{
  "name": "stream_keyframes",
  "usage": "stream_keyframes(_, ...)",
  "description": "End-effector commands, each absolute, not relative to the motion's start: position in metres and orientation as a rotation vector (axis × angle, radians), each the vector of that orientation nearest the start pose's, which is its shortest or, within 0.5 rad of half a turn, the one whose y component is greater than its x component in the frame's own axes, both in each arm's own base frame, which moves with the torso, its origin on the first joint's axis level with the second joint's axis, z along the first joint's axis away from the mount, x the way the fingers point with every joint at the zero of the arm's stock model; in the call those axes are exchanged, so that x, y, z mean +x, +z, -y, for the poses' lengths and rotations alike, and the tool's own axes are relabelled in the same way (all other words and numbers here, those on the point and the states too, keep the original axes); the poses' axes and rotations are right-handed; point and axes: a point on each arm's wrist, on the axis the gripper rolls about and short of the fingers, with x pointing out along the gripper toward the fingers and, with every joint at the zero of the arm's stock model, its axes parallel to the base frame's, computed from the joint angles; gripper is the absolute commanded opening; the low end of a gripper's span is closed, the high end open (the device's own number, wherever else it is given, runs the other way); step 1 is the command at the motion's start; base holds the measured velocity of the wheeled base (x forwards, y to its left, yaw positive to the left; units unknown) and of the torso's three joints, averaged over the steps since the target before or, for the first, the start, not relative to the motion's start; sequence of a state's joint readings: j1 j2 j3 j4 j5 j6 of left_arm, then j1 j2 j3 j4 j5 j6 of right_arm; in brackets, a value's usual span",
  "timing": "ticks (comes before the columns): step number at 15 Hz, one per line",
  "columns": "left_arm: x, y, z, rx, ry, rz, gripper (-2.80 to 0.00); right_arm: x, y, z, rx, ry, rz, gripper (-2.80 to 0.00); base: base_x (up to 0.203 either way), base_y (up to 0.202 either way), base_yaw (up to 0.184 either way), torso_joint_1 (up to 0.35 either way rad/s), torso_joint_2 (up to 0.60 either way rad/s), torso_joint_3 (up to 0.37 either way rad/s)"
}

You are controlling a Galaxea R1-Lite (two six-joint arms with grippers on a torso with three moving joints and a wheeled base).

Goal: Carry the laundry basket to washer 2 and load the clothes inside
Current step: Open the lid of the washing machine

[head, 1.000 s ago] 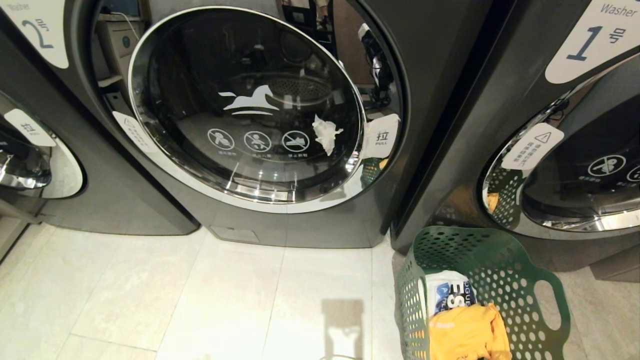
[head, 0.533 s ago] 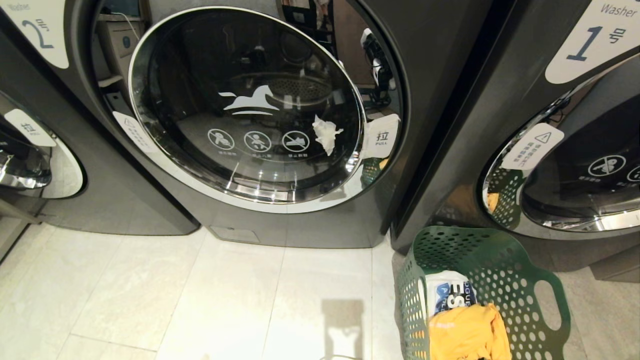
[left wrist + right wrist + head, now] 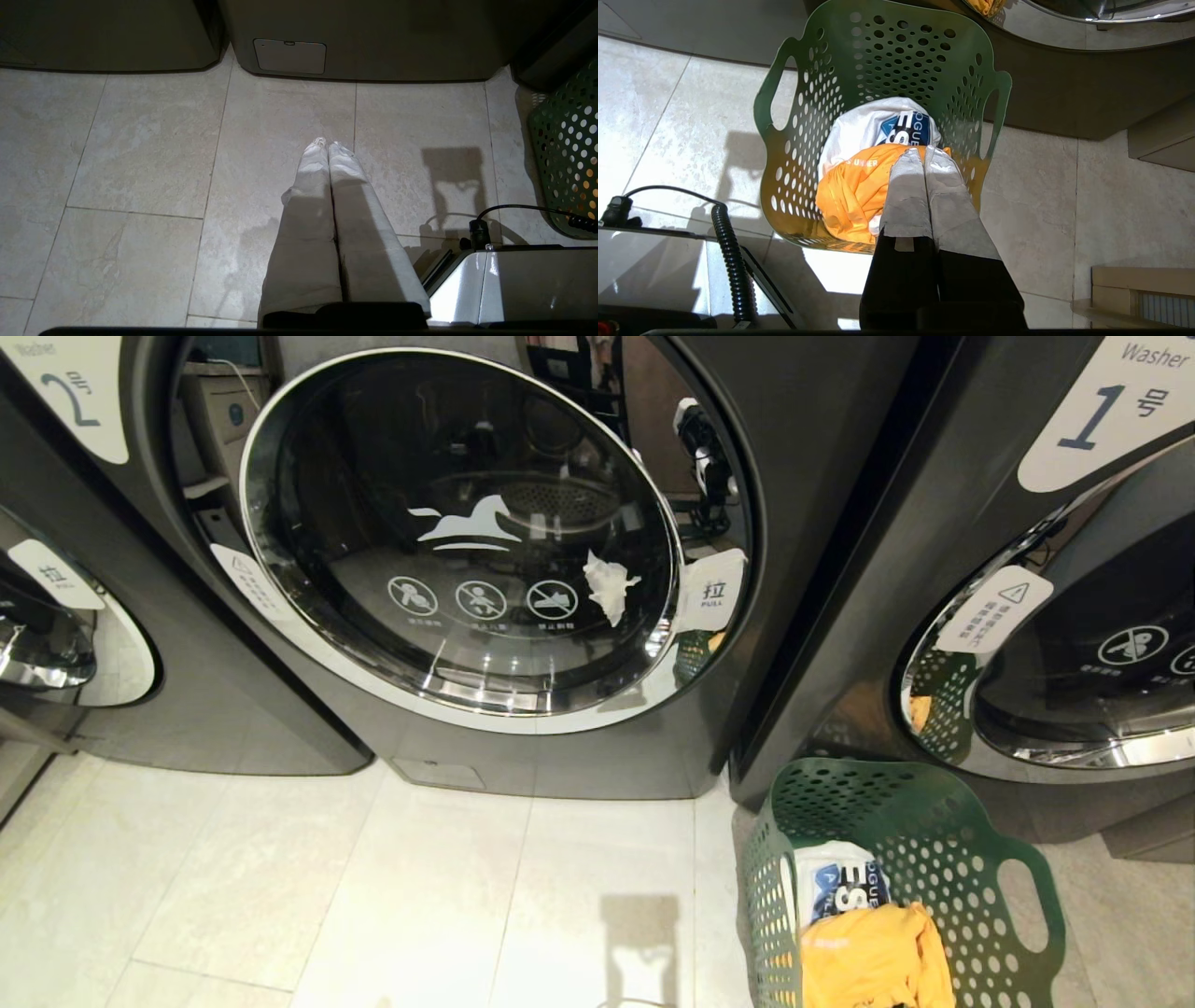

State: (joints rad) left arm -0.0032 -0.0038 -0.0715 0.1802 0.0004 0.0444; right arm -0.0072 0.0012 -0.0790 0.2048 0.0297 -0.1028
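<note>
The dark green laundry basket [image 3: 920, 859] stands on the floor at the lower right, in front of the gap between two washers. An orange garment [image 3: 873, 957] and a white printed one [image 3: 836, 882] lie inside it. Washer 2 [image 3: 467, 532] fills the middle of the head view, its round glass door closed. In the right wrist view my right gripper [image 3: 923, 150] hangs shut and empty above the basket [image 3: 878, 60], over the orange garment [image 3: 852, 186]. My left gripper [image 3: 327, 143] is shut over bare floor tiles, to the left of the basket [image 3: 567, 154].
Washer 1 [image 3: 1055, 569] stands right behind the basket. A third grey washer [image 3: 65, 616] is at the far left. Pale floor tiles [image 3: 373, 896] spread before washer 2. My own base [image 3: 514, 284] and a black cable [image 3: 731, 261] lie close below the arms.
The washers, basket and clothes stay where they were. Only the reflection of an arm in washer 2's door rim has shifted slightly.
</note>
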Motion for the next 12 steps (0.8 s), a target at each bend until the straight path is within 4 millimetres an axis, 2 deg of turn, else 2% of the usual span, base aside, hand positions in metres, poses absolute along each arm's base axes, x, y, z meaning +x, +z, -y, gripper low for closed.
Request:
stream_keyframes(1, -0.0293, 0.0763, -0.0001, 0.046, -0.006, -0.109, -2.80, -0.0294, 0.0760, -0.0009, -0.101, 0.028, -0.120, -2.80, 0.000, 0.000, 0.000, 0.000, 0.00, 0.000)
stream_keyframes(12, -0.0293, 0.0764, -0.0001, 0.045, -0.005, -0.107, -2.80, -0.0291, 0.0760, -0.0009, -0.099, 0.027, -0.114, -2.80, 0.000, 0.000, 0.000, 0.000, 0.00, 0.013)
